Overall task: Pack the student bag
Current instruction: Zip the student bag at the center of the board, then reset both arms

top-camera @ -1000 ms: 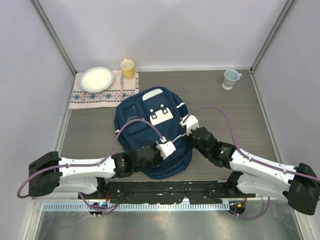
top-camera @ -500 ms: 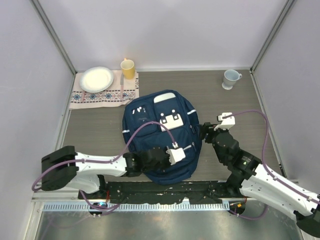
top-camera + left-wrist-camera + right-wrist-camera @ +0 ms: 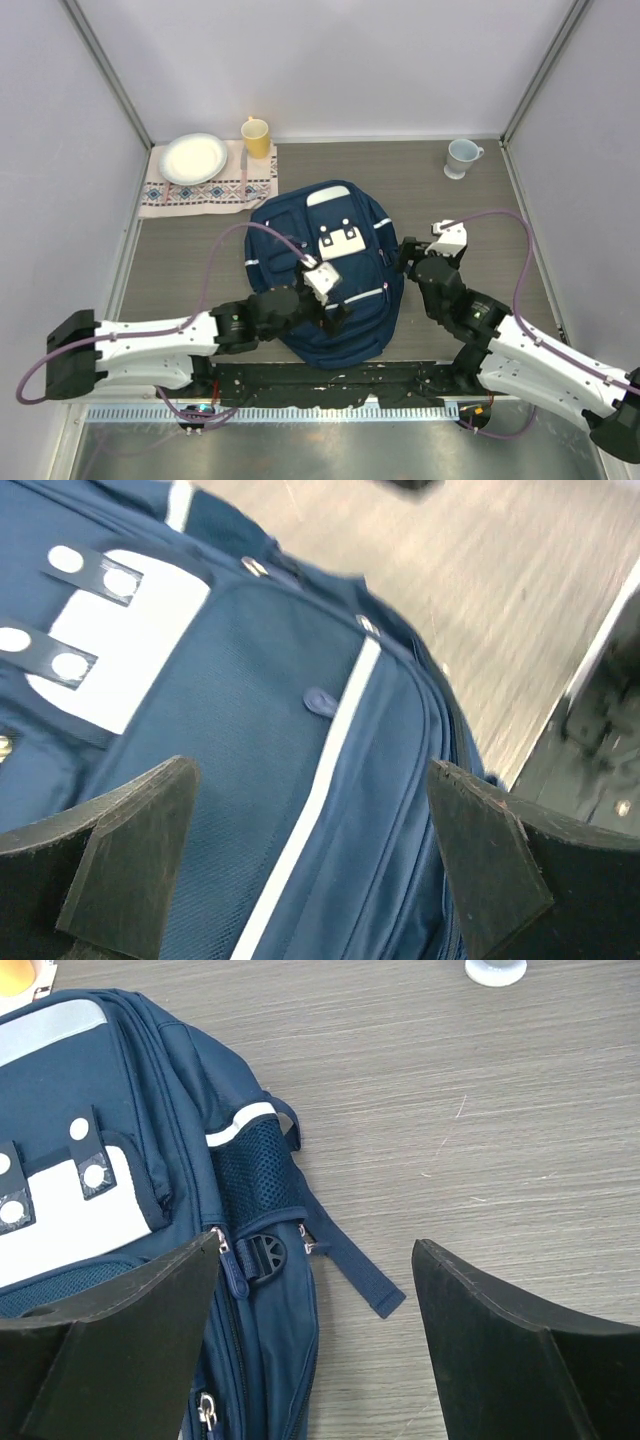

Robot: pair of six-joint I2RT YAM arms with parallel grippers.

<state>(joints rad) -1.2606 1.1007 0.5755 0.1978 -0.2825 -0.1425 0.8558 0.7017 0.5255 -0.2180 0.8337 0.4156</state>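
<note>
The student bag lies flat mid-table, navy with white stripes and a white buckled flap. My left gripper hovers open over its lower front. In the left wrist view its fingers straddle the striped front panel with nothing held between them. My right gripper stands open just off the bag's right side. The right wrist view shows it spread over the bag's edge, where a loose strap end lies on the table.
On a patterned cloth at the back left sit a white plate, a yellow cup and cutlery. A pale mug stands at the back right. Grey walls enclose the table.
The bag slid right and turned, then came to rest. Both grippers opened and let go of it. The right arm drew off to the bag's right side.
</note>
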